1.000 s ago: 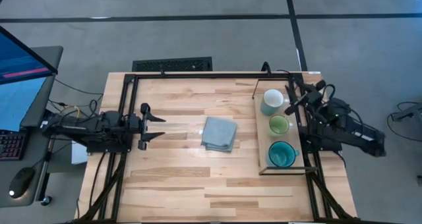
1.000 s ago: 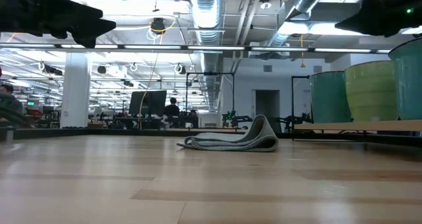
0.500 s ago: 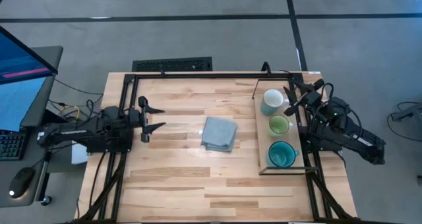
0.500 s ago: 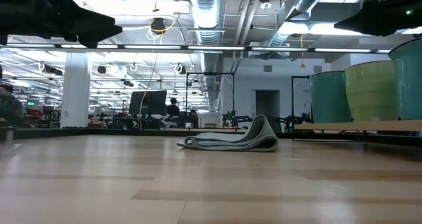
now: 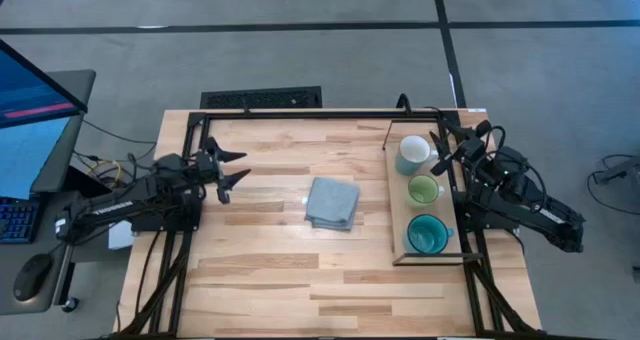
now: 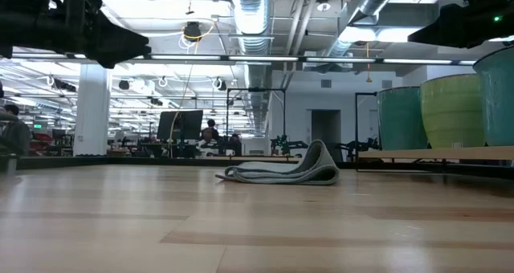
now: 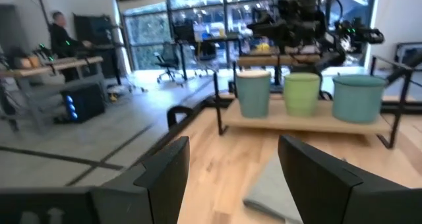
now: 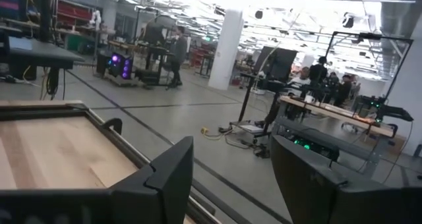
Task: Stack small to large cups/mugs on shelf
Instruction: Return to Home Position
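Three mugs stand in a row on the shelf (image 5: 397, 195) at the table's right: a blue-green one with a white inside (image 5: 412, 153) farthest, a light green one (image 5: 423, 189) in the middle, a teal one (image 5: 428, 234) nearest. In the left wrist view they show as blue-green mug (image 7: 253, 92), green mug (image 7: 301, 93) and teal mug (image 7: 358, 97). My left gripper (image 5: 243, 164) hovers open above the table's left side, pointing across it. My right gripper (image 5: 443, 148) hovers open beside the blue-green mug, above the shelf's right edge. Neither holds anything.
A folded grey-blue cloth (image 5: 332, 202) lies mid-table, between the left gripper and the shelf; it also shows in the low view as cloth (image 6: 281, 173). A black frame (image 5: 300, 114) runs along the table's far edge and sides. Bare wood lies near the front edge.
My left gripper has swung level toward the table's far edge and turned, so it now points slantwise toward the far right. It stays open. The mugs, shelf and cloth have not moved.
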Robot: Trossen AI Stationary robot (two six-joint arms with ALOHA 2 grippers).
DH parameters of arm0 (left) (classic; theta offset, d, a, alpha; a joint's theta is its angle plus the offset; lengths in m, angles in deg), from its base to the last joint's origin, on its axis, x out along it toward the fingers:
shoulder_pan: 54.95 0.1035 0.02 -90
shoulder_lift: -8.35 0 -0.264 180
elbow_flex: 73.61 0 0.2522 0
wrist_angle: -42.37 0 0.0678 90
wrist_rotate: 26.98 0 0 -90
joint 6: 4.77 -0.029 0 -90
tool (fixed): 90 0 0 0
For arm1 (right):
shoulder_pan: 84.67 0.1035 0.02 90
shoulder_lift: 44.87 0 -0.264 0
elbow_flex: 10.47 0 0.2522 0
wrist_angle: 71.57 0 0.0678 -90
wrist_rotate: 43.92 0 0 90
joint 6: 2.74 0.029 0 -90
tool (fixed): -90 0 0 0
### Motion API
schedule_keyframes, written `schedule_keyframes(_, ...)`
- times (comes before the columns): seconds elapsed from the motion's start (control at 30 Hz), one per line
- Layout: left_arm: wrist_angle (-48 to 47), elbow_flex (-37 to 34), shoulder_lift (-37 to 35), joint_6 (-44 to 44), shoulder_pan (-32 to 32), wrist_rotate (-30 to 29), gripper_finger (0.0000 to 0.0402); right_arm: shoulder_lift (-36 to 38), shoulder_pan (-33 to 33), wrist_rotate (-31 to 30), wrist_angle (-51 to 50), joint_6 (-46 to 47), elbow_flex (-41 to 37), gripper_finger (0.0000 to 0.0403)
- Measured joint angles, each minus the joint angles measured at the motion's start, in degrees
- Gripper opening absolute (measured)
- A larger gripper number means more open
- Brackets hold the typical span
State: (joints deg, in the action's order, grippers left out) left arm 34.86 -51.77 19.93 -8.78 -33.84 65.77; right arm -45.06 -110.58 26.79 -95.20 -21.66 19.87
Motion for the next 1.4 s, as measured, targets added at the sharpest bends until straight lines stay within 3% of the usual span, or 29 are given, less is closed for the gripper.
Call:
schedule_keyframes(0.13, 1.8, 0.0, 0.0, -1.9, 1.5, 1.0, 0.0224, 0.0, 0.0, 0.6, -0.3, 0.8, 0.0, 0.0221)
schedule_keyframes(0.3, 3.4, 0.0, 0.0, -2.6, 4.1, 8.0, 0.0224, 0.0, 0.0, 4.2, -0.4, -0.3, 0.0, 0.0221)
schedule_keyframes(0.6, 4.3, -1.4, 0.0, -0.1, 5.9, 13.9, 0.0224, 0.0, 0.0, 7.5, -3.1, 4.0, -0.2, 0.0221)
schedule_keyframes(0.77, 13.1, -7.4, 0.1, 2.3, 5.9, 13.1, 0.0224, 0.0, 0.0, 8.7, 4.4, 3.9, -5.1, 0.0221)
schedule_keyframes(1.0, 12.7, -7.2, -0.4, 2.1, 5.9, 13.1, 0.0224, 0.0, -0.1, 8.8, 18.0, 1.7, -11.4, 0.0221)
schedule_keyframes(1.4, 12.4, -7.4, -0.4, 1.6, 5.9, 13.4, 0.0224, 0.0, -0.1, 8.7, 24.6, 2.7, -16.2, 0.0221)
